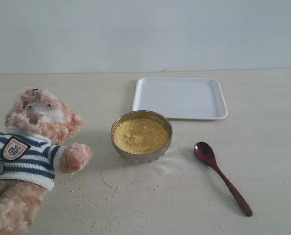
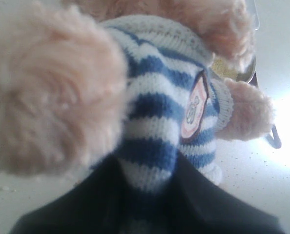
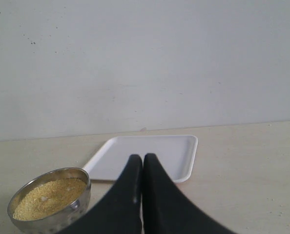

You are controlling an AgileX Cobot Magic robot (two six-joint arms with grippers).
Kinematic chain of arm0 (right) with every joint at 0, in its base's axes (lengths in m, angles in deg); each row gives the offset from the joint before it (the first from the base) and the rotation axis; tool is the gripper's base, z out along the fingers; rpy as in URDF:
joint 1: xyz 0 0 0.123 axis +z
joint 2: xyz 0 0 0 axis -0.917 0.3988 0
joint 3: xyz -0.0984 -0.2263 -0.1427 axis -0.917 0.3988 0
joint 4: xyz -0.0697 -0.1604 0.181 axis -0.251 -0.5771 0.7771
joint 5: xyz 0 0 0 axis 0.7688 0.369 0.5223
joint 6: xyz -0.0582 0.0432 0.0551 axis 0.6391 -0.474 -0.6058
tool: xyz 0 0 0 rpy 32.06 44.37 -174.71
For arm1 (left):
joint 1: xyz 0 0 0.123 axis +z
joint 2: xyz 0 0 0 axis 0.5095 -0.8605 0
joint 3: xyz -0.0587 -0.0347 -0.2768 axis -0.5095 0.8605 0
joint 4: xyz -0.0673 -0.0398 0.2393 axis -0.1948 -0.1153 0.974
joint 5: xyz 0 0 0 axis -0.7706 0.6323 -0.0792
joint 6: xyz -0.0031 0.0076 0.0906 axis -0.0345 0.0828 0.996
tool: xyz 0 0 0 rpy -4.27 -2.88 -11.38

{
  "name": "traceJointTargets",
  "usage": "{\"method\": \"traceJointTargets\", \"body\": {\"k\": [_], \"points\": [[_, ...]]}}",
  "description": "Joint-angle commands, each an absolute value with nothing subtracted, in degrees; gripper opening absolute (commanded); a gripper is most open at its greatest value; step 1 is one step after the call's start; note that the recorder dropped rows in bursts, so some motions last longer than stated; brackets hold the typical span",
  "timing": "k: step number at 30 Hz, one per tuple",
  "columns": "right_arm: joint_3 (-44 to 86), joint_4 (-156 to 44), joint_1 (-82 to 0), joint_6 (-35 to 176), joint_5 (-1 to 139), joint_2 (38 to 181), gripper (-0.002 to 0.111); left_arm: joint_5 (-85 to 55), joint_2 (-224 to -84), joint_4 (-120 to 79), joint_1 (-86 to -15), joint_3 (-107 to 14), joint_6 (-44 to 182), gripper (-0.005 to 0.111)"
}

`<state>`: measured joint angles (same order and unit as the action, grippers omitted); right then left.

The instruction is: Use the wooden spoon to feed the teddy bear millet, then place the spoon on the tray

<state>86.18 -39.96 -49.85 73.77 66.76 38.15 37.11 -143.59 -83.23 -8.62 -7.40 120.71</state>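
In the exterior view, the teddy bear (image 1: 35, 147) leans at the left edge of the table (image 1: 273, 147), with one paw stretched toward the steel bowl (image 1: 141, 156) in the middle. The bowl is heaped with millet (image 1: 140, 136), and loose grains are strewn over the table in front of it. The white tray (image 1: 180, 98) lies just behind the bowl. Your wooden spoon (image 1: 221, 176) lies flat on the table to the right of the bowl and apart from it. Its scoop end is nearer the bowl, and it is well apart from the bear.

In the left wrist view, your left claw (image 2: 147, 180) is pinching the bear's striped middle. Its dark jaws stand on either side of the shirt with the knit squeezed between them. The badge (image 2: 194, 107) sits just beyond the grip.

In the right wrist view, your right claw (image 3: 142, 168) is pressed together with nothing between the jaws. The tray lies beyond its tip and the bowl of millet off to one side, and the claw touches neither. The spoon is out of this view, so you cannot place it against this claw from here.
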Motion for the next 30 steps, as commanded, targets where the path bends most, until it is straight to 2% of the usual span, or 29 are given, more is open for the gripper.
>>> {"method": "traceJointTargets", "body": {"k": [1, 6, 11, 16, 24, 30], "points": [[86.19, -39.94, -49.97, 74.01, 67.58, 37.82, 0.000, 37.29, -143.13, -84.05, -8.48, -7.30, 121.14, 0.005], [86.19, -39.85, -49.97, 72.68, 68.71, 37.82, 0.000, 37.29, -143.13, -84.05, -8.48, -7.30, 121.21, 0.005], [86.19, -38.19, -49.97, 57.86, 71.64, 37.82, 0.000, 37.29, -143.13, -84.05, -8.48, -7.30, 121.21, 0.005], [86.19, -38.19, -49.97, 51.80, 73.31, 37.82, 0.000, 37.29, -143.13, -84.05, -8.48, -7.30, 121.21, 0.005], [77.60, -38.82, -49.97, 59.74, 55.41, 39.25, 0.000, 37.29, -143.13, -84.05, -8.48, -7.30, 121.21, 0.005], [67.04, -38.23, -49.97, 69.98, 41.73, 52.63, 0.000, 37.29, -143.13, -84.05, -8.48, -7.30, 121.21, 0.005]]}}
